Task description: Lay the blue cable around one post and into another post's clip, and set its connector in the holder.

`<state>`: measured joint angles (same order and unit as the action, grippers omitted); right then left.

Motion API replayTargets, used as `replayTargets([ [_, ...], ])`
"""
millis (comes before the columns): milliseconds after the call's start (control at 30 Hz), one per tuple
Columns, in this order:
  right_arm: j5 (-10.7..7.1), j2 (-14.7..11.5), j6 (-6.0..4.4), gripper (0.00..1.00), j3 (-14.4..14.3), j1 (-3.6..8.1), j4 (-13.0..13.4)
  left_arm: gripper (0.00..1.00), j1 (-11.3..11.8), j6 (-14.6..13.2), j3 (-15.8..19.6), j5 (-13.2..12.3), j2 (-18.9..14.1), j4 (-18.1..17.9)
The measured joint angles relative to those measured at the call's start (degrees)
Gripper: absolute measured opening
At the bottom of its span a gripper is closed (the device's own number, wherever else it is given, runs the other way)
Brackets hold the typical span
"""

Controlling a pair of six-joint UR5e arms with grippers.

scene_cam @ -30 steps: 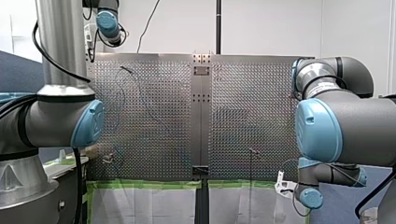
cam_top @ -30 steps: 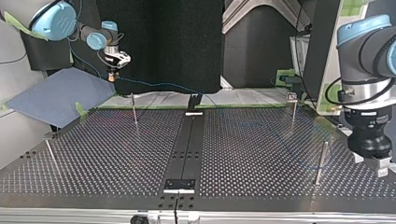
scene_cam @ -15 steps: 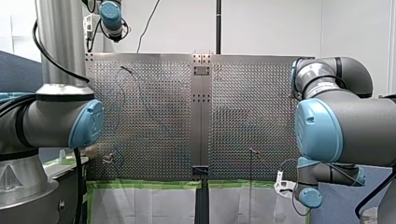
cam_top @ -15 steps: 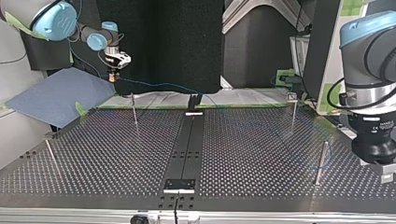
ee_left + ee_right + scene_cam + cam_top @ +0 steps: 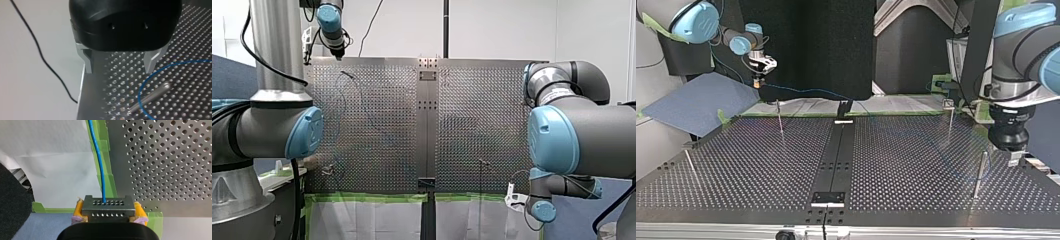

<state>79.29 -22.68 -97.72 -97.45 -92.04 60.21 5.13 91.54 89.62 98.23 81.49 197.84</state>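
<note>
Left claw [image 5: 118, 70]: open, its metal fingers spread with nothing between them, hanging over the perforated desk [image 5: 197, 32] near its edge.
Right claw [image 5: 108, 216]: closed on the connector [image 5: 107, 205], with the yellow pads pressed against its two ends. In the top view it sits at the left, beyond the desk's far edge.
Cable [image 5: 98, 157]: blue. It leaves the connector's holed face and crosses the green tape [image 5: 110, 180] at the desk's edge.
Post [image 5: 150, 98]: just ahead of the left claw, with the cable curving around it.
Holder [image 5: 843, 107]: black, at the middle of the desk's far edge, well apart from the connector.
</note>
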Motion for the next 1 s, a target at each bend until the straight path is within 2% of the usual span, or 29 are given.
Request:
replayTargets([
  [400, 0.04, 0.02, 0.22, 0.00, 0.18, -0.28, -0.34, 1.00, 0.09, -1.47, -0.05, -0.44, 0.03, 5.57],
  [733, 0.00, 0.02, 0.23, 0.00, 0.17, -0.37, -0.48, 1.00, 0.00, -0.53, -0.08, -0.04, 0.02, 10.49],
  [1000, 0.00, 0.02, 0.24, 0.00, 0.17, -0.45, -0.60, 1.00, -0.02, -0.28, -0.08, 0.45, -0.01, 11.50],
])
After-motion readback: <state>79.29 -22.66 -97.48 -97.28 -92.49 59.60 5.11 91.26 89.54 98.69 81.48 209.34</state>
